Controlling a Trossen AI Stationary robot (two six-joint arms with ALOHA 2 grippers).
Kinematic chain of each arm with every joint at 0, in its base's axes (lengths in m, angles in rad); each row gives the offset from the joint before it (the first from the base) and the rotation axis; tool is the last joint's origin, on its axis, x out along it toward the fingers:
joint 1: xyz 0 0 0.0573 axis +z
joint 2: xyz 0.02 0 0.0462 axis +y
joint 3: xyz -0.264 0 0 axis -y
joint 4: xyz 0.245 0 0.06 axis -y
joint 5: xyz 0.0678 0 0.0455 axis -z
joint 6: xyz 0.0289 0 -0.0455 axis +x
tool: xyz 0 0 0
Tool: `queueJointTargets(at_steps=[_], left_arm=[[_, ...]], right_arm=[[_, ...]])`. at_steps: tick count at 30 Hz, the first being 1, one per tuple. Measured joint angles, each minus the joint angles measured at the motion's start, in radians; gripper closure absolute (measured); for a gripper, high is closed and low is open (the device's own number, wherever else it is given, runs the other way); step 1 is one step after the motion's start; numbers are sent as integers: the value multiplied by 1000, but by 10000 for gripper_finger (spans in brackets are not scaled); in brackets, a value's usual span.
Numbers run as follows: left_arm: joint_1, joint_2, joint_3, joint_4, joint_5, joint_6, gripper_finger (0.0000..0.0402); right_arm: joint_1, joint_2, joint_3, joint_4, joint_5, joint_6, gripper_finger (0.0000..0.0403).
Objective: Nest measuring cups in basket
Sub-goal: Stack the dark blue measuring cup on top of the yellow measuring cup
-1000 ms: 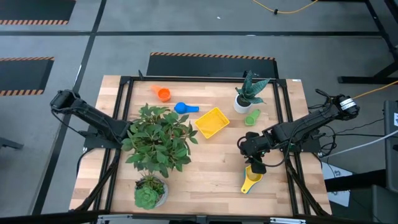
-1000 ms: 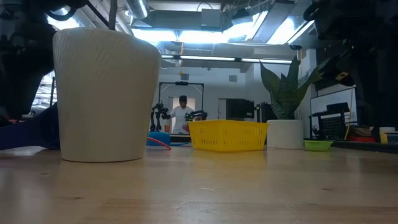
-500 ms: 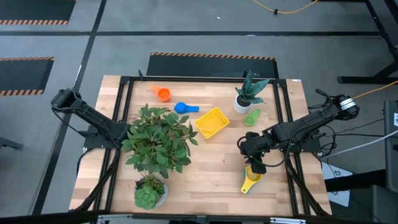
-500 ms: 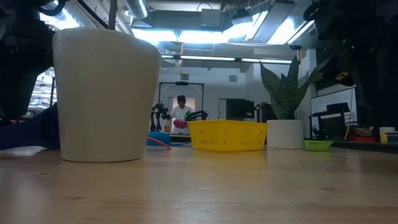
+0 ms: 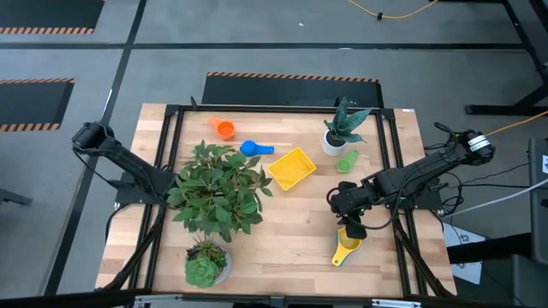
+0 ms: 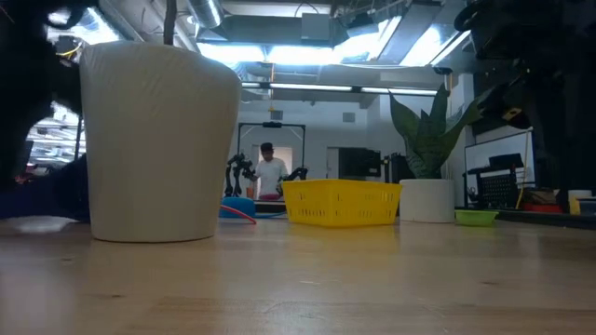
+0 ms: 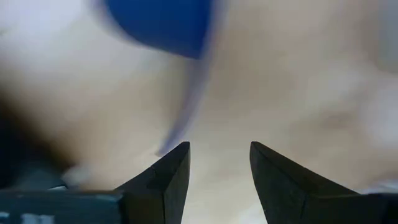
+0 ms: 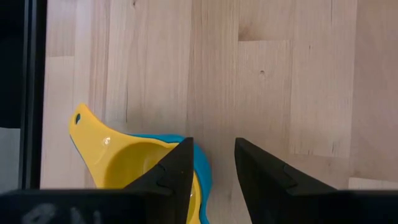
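The yellow measuring cup [image 5: 347, 248] lies near the table's right near corner, nested in a light-blue cup [image 8: 203, 167]. My right gripper [image 8: 213, 155] hovers open right over their rim [image 5: 351, 229]. The orange cup [image 5: 224, 129], blue cup [image 5: 254, 149] and green cup [image 5: 347, 161] rest on the table around the yellow basket [image 5: 292, 168]. My left gripper [image 7: 219, 155] is open above the wood, with a blurred blue thing [image 7: 161, 25] ahead; in the high view the leafy plant hides it. My right gripper points down over the nested yellow and light-blue cups, with the light-blue rim [image 8: 200, 177] showing in the gap between its fingers. Whether a finger touches the rim, I cannot tell. The cups lie on the table.
A big leafy plant [image 5: 218, 190] in a white pot [image 6: 158, 140] fills the left middle. A succulent [image 5: 205, 263] stands near the front edge and a snake plant [image 5: 342, 128] beside the green cup. Bare wood lies between basket and right gripper. A person stands in the room behind.
My left arm has shifted behind the white pot: in the low view its dark shape now covers less of the left edge, and its wrist view is blurred. The right arm and all the cups have kept still.
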Motion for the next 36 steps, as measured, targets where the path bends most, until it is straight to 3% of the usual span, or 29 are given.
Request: queueJointTargets(at_steps=[12, 21, 31, 36], left_arm=[[-19, 1, -2, 14, -30, -3, 241], [-19, 22, 0, 17, -156, 0, 241], [-19, 165, -23, 89, -136, 30, 244], [-19, 175, -23, 90, -123, 32, 278]], right_arm=[[0, 0, 0, 2, 0, 0, 281], [0, 0, 0, 3, 0, 0, 281], [0, 0, 0, 3, 0, 0, 281], [0, 0, 0, 3, 0, 0, 281]])
